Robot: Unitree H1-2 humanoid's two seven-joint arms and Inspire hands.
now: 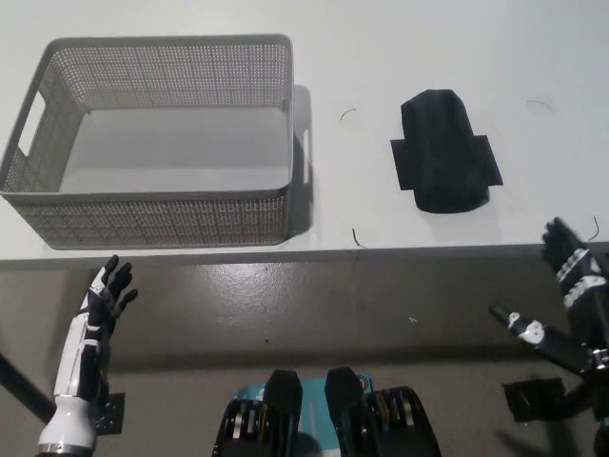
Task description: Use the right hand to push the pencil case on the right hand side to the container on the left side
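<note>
Two items on the white table [457, 48]: one black pencil case [445, 154], lying flat right of centre, and one grey perforated container [152, 221], well apart to its left; no writing or brand is legible on either. My black right hand [569, 305] is raised above the near table edge, fingers spread, holding nothing, clear of the case. My white left hand [100, 309] rests at lower left, fingers apart and empty.
</note>
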